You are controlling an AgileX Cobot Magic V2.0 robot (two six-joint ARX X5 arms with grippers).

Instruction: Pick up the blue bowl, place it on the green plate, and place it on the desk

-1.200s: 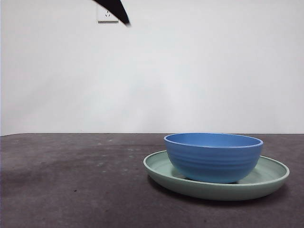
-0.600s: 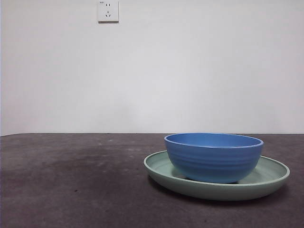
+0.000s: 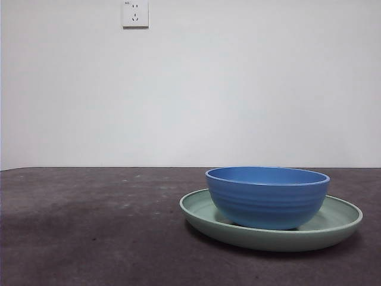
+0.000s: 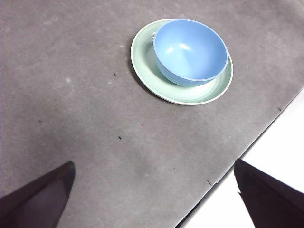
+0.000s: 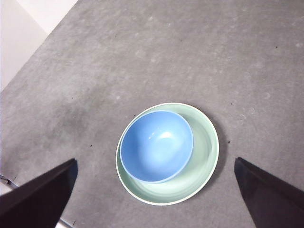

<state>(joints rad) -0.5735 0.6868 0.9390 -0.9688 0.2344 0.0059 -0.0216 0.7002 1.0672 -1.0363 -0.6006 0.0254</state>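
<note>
Right wrist view: blue bowl (image 5: 156, 146) below right gripper (image 5: 154, 190).

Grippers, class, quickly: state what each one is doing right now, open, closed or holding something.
Left gripper: open, holding nothing, high above the desk.
Right gripper: open, holding nothing, above the blue bowl on the green plate.

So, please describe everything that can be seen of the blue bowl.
The blue bowl is round and deep, matte blue, with faint horizontal ridges on its outer wall; it looks like plastic. It is empty and stands upright on the green plate, off centre toward one side of it, so a wider band of plate shows on the other side. The plate lies flat on the desk. Only the plate touches the bowl; neither gripper is near it.
</note>
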